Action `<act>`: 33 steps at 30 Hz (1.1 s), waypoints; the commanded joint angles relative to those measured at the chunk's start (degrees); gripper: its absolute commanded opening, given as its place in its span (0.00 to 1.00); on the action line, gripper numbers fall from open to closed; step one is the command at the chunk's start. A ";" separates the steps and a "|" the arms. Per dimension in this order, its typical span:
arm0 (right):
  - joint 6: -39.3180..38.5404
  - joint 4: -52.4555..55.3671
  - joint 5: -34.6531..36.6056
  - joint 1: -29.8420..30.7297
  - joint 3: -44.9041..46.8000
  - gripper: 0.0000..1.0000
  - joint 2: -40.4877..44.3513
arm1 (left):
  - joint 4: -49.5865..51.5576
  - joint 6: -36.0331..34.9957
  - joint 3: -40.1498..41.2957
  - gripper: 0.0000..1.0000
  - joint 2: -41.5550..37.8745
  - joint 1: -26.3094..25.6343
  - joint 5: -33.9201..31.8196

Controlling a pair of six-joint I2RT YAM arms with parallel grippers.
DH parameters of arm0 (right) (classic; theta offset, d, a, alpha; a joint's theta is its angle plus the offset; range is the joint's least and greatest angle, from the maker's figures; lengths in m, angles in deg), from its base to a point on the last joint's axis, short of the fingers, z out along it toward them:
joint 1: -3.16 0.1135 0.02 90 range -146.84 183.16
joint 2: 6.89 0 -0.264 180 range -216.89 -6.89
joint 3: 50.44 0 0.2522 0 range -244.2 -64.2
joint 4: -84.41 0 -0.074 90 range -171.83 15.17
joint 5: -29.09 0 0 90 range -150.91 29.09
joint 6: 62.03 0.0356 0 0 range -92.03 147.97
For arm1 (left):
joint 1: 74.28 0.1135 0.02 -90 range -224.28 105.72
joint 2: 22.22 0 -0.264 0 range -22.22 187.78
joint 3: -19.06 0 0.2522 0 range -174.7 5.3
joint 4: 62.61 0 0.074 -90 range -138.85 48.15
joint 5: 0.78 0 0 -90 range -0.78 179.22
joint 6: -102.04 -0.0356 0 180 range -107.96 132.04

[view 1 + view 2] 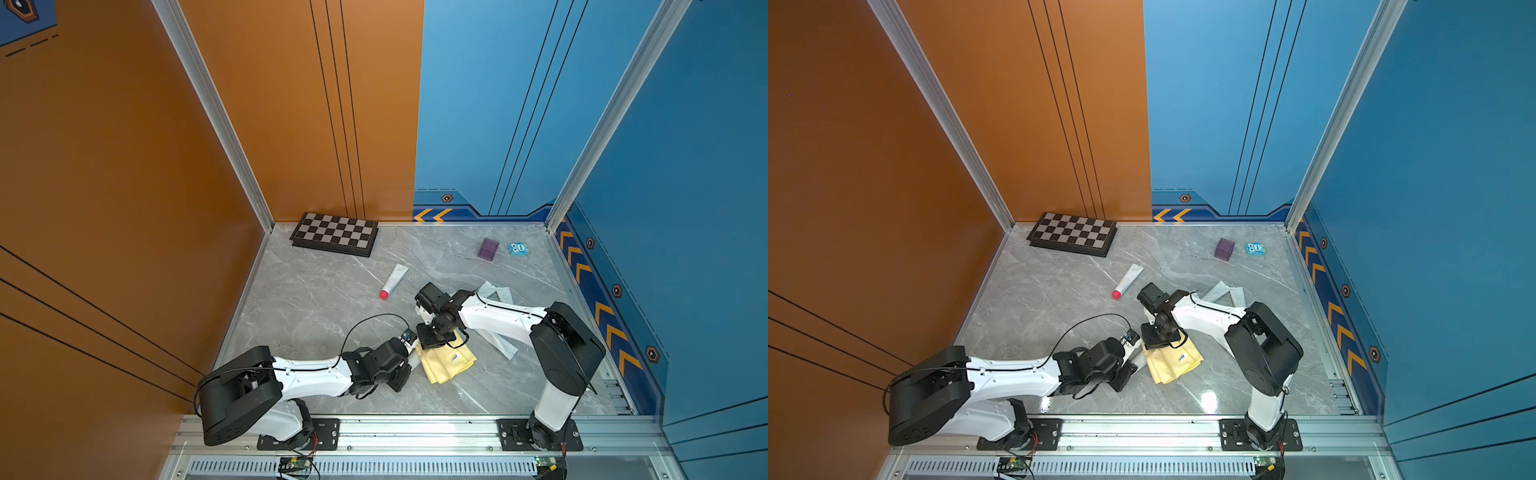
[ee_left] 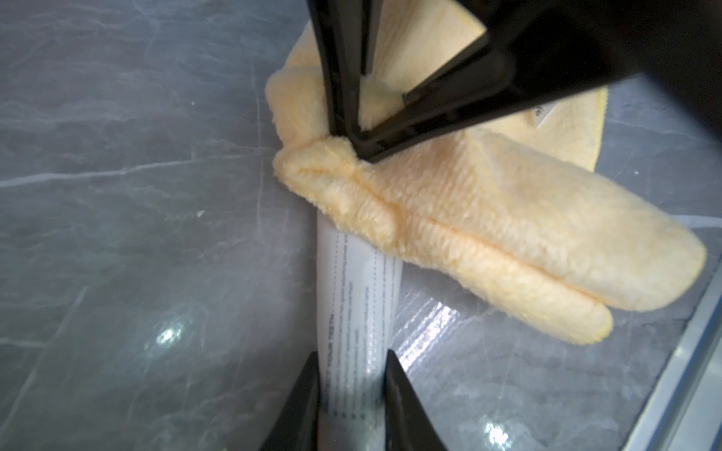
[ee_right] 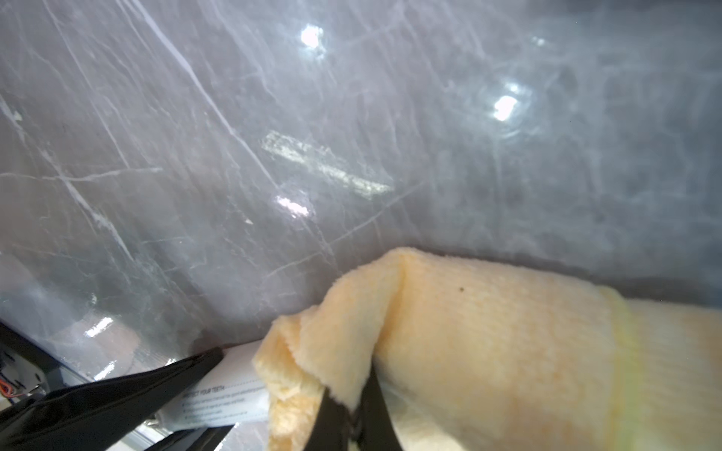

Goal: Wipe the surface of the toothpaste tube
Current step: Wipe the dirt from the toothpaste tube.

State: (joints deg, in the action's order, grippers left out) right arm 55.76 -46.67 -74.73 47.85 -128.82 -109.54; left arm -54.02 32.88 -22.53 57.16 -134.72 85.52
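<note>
1. Toothpaste tube [image 2: 357, 312]: white with grey print, at lower centre of the left wrist view. It runs up the frame and its far end goes under a yellow cloth [image 2: 488, 218]. Whether it touches the grey marble tabletop [image 1: 311, 299] cannot be told.
2. Left gripper [image 2: 351, 355]: clamped on the near end of the toothpaste tube, one black finger on each side.
3. Cloth: folded and thick, with one edge draped over the tube. Its bulk lies at lower centre of both top views.
4. Right gripper [image 3: 347, 394]: jaws together, pinching a fold of the cloth right where it covers the tube.
5. Top views: the left arm [image 1: 307, 374] and right arm [image 1: 498, 316] meet over the cloth's left edge, and their wrists hide most of the held tube.
6. Periphery: a red-capped tube [image 1: 394, 281] lies flat near centre, well apart from the grippers. A chessboard [image 1: 336, 235] sits at the tabletop's upper left. A purple box [image 1: 488, 249] and a blue packet [image 1: 518, 249] sit near each other at its upper right.
</note>
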 commanded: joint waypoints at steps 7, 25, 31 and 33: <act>-2.12 5.10 18.20 -0.19 4.51 0.00 -4.19 | 5.84 -0.46 1.91 0.24 1.84 -0.64 -1.31; -1.51 3.73 -0.39 0.31 -1.13 0.00 4.61 | 5.80 -0.47 1.86 0.24 1.93 -0.74 -1.35; -1.33 3.69 -1.19 1.37 -1.27 0.00 3.52 | 5.81 -0.43 1.93 0.24 1.84 -0.73 -1.48; -1.66 3.60 -0.12 1.22 -0.40 0.00 2.30 | 5.86 -0.44 1.90 0.24 1.81 -0.73 -1.56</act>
State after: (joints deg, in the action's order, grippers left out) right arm 54.36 -45.14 -74.36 49.14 -129.50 -106.24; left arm -54.04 32.88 -22.53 57.05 -134.79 85.32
